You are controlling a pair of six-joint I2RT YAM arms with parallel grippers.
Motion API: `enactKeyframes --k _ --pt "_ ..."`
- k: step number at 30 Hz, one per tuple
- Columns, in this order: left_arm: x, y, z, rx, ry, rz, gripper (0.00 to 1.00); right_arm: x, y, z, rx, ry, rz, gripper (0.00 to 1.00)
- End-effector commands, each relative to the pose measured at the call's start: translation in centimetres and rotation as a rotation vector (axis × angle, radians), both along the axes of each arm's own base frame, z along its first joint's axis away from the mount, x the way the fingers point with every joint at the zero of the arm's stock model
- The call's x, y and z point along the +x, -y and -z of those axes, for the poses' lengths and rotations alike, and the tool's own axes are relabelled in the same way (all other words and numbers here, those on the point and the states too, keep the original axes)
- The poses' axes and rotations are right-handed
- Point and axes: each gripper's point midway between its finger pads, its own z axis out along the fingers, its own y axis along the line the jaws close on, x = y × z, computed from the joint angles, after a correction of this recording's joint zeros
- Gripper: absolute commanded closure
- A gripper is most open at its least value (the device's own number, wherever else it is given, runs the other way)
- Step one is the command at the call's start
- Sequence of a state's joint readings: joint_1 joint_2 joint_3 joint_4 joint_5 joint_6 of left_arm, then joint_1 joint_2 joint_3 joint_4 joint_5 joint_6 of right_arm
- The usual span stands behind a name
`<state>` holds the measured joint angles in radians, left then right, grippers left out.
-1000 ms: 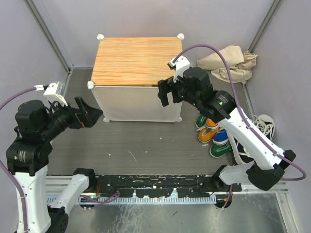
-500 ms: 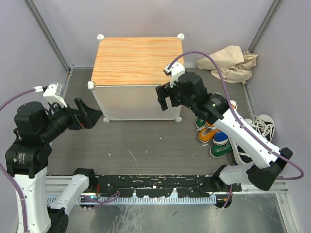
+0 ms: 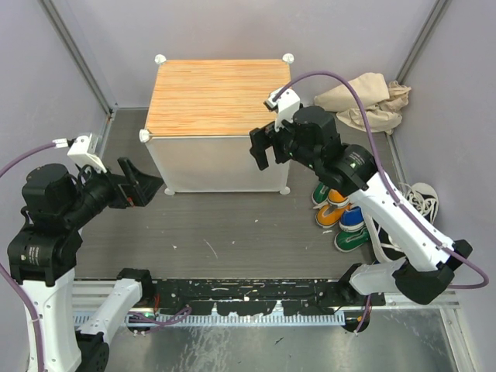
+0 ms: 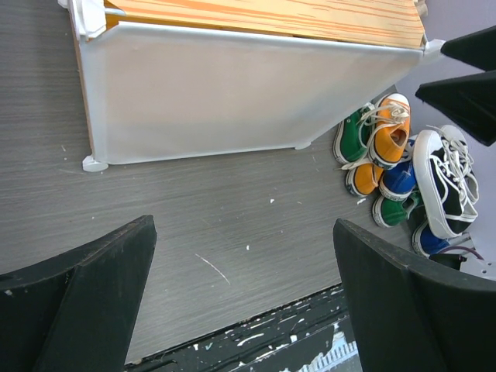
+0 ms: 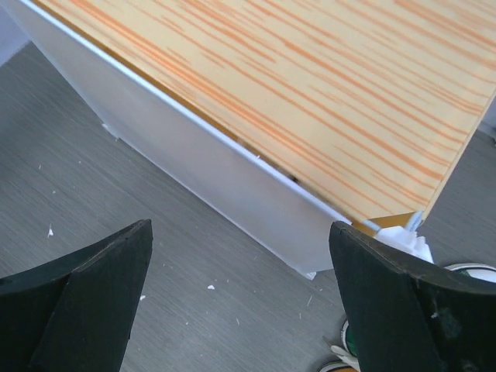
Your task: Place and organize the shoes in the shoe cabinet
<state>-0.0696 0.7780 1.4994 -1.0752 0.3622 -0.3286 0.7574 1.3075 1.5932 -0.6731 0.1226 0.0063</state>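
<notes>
**STATUS: BOTH END EFFECTORS OPEN, ALL VISIBLE SHOES OUTSIDE THE CABINET**

**Top external view.** The shoe cabinet [image 3: 219, 97] stands on the grey counter [image 3: 232, 225], with its striped orange top facing up and its white front panel [image 3: 221, 164] facing the arm bases. The shoes [image 3: 341, 213] lie in a cluster on the counter, just off the cabinet's right front corner. None is seen inside the cabinet. A beige cloth [image 3: 364, 101] lies to the right of the cabinet's rear corner. The left end effector [image 3: 147, 184] sits near the cabinet's left front corner, apart from it, with its fingers spread and empty. The right end effector [image 3: 263, 149] is at the cabinet's right front edge, also spread and empty.

**Left wrist view.** The left end effector [image 4: 242, 225] is wide open with nothing between its fingers. Beyond it, the cabinet's front panel [image 4: 232, 93] fills the upper frame. The shoes lie to the right of the cabinet's lower right corner:
- a green shoe [image 4: 353, 136] and an orange shoe [image 4: 390, 128], nearest the cabinet
- a blue shoe [image 4: 399, 178]
- a black-and-white shoe [image 4: 442, 182], farthest from the cabinet

**Right wrist view.** The right end effector [image 5: 240, 225] is wide open and empty. It looks down on the cabinet's striped top [image 5: 310, 85] and front panel [image 5: 232, 182]. A white corner connector [image 5: 407, 242] marks the cabinet's right front corner.
</notes>
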Motion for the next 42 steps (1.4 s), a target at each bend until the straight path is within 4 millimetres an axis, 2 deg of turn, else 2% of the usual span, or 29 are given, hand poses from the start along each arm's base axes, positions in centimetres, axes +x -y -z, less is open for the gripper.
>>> enactKeyframes --k 1,8,11,15,19,26,29,33,35,37,39,42 --pt "-0.2 -0.2 -1.0 0.005 0.043 -0.007 0.02 1.7 0.0 -2.1 0.015 0.068 0.044 0.00" --pt "-0.4 -0.2 -1.4 0.008 0.054 -0.004 0.02 3.5 -0.1 0.6 -0.015 0.005 0.066 0.00" --pt "-0.5 -0.2 -1.3 0.008 0.051 -0.004 0.02 3.3 0.1 0.5 -0.005 -0.004 0.063 0.00" --pt "-0.6 -0.2 -1.5 0.005 0.052 -0.006 0.02 1.5 0.1 -0.6 0.034 -0.027 0.015 0.00" --pt "-0.6 -0.2 -1.8 0.004 0.059 -0.007 0.02 -1.1 -0.5 -0.2 0.042 -0.104 -0.089 0.00" --pt "-0.1 -0.6 -2.2 0.021 0.067 -0.027 0.02 -5.0 -0.9 3.1 0.012 -0.246 -0.238 0.00" --pt "0.0 -0.7 -2.8 0.022 0.082 -0.029 0.02 -8.6 -2.3 3.8 0.033 -0.309 -0.408 0.00" --pt "0.5 -0.5 -3.8 0.010 0.100 -0.026 0.02 -16.6 -6.0 2.1 0.115 -0.332 -0.735 0.00" --pt "0.8 -0.2 -4.2 -0.001 0.107 -0.014 0.02 -20.5 -7.8 0.3 0.164 -0.297 -0.880 0.00" --pt "1.1 0.1 -4.6 -0.012 0.110 -0.002 0.02 -23.2 -8.7 -1.8 0.217 -0.265 -0.982 0.00" --pt "1.4 0.3 -4.7 -0.019 0.105 0.009 0.02 -24.1 -8.8 -3.3 0.260 -0.233 -1.023 0.00" --pt "1.7 0.6 -4.8 -0.030 0.097 0.023 0.02 -22.2 -8.6 -3.5 0.247 -0.171 -0.920 0.00"
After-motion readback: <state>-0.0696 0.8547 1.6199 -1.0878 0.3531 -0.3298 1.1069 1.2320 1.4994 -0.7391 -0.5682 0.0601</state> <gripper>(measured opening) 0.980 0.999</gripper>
